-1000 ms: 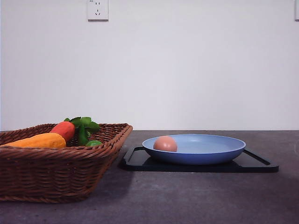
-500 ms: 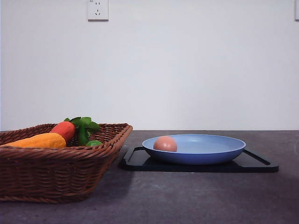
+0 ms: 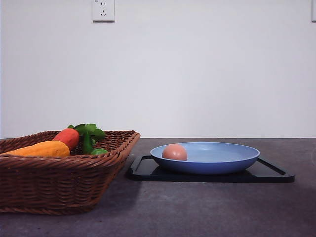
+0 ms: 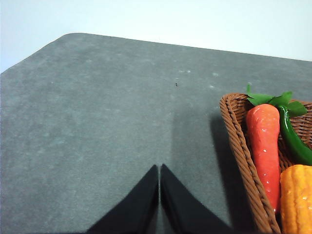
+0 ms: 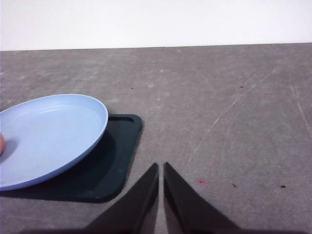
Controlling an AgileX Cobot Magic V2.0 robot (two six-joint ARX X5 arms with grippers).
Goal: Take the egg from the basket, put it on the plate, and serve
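Here the egg (image 3: 174, 152) lies inside the plate (image 3: 222, 157), against its left rim as the front view gives it. The plate rests on a flat black tray (image 3: 269, 173), and the tray sits on the grey desk (image 3: 207, 212) toward its right half. The basket (image 3: 59, 182) stands at the desk's left side, just beside the tray's left edge but apart from it. It holds an orange elongated vegetable (image 3: 42, 149), a red carrot-like vegetable (image 3: 69, 137) with green leaves (image 3: 89, 133), and a green item (image 3: 99, 151) too hidden to identify.

In the left wrist view the left gripper (image 4: 159, 168) hangs over bare desk beside the basket's braided rim (image 4: 239, 141); its two dark fingers meet at the tips with nothing between them. In the right wrist view the right gripper (image 5: 161, 166) is likewise closed and empty, poised over bare desk near the tray's corner (image 5: 129, 122), clear of the plate's rim (image 5: 100, 124). A sliver of the egg (image 5: 1, 144) shows at that picture's edge.
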